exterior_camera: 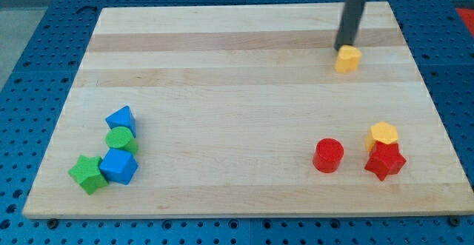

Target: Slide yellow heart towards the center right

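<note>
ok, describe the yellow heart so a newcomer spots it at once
On the wooden board, look to the upper right. The yellow heart sits alone there, with my tip at its upper-left edge. The other yellow block, lower right, rests against a red star.

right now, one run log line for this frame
tip touching yellow heart from view's top | heart at upper right | yellow hexagon against red star
</note>
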